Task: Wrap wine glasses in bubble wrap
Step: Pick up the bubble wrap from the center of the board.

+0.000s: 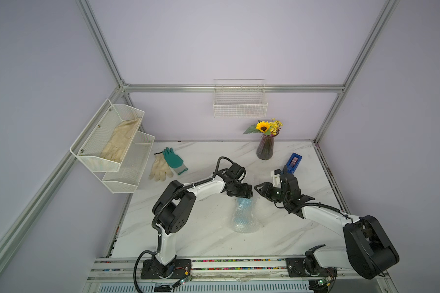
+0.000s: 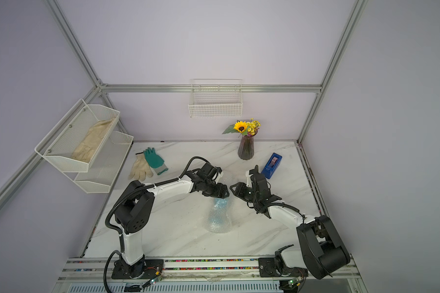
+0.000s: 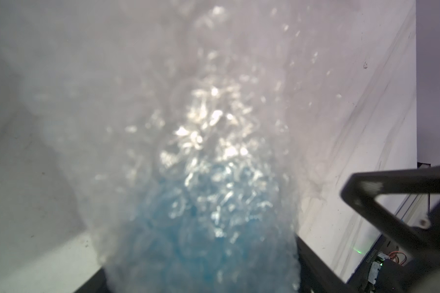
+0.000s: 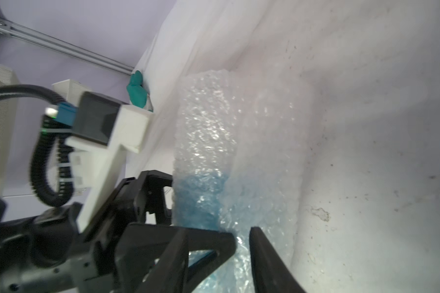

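The wine glass [image 1: 243,204] is a light-blue goblet lying on the marble table, rolled inside the bubble wrap [image 1: 244,223]; in both top views only its blue tint shows through [image 2: 220,204]. My left gripper [image 1: 247,194] sits over the bundle's far end. In the left wrist view the wrapped goblet [image 3: 188,241] fills the gap between its jaws and touches both. My right gripper [image 1: 258,189] comes in from the right. In the right wrist view its tips [image 4: 243,237] are open over the bubble wrap [image 4: 206,126] beside the blue goblet [image 4: 196,203].
A dark vase of flowers [image 1: 265,149] and a blue tape dispenser [image 1: 294,162] stand behind the right arm. A green glove [image 1: 172,158] and a cream glove [image 1: 160,168] lie at back left. A mesh shelf [image 1: 112,144] hangs left, a wire basket [image 1: 240,101] on the back wall.
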